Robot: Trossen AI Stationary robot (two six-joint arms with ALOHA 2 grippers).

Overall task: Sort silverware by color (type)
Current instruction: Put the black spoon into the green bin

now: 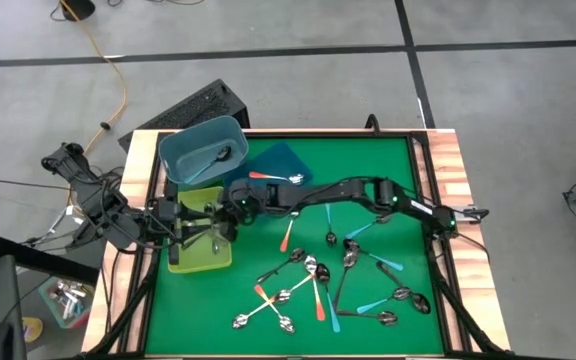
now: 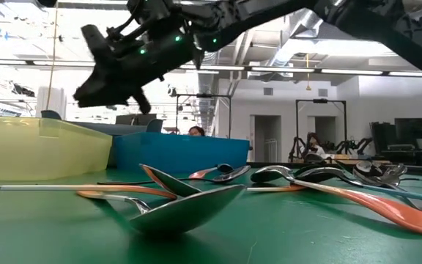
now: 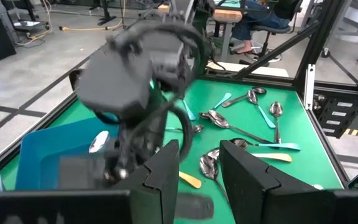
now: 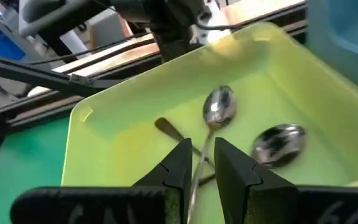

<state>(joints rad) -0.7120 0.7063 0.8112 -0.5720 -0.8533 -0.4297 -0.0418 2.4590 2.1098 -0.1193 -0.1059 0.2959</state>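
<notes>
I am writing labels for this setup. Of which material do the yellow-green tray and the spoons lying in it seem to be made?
The yellow-green tray looks like translucent plastic with a smooth matte finish: light glows through its walls. The spoons in it look like polished metal, since their bowls mirror the surroundings; steel is only a guess.

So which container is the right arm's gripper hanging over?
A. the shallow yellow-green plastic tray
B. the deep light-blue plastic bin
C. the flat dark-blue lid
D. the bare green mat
A: the right gripper looks at a slant into the shallow yellow-green plastic tray, where silver metal spoons lie; from above it sits over that tray.
</notes>
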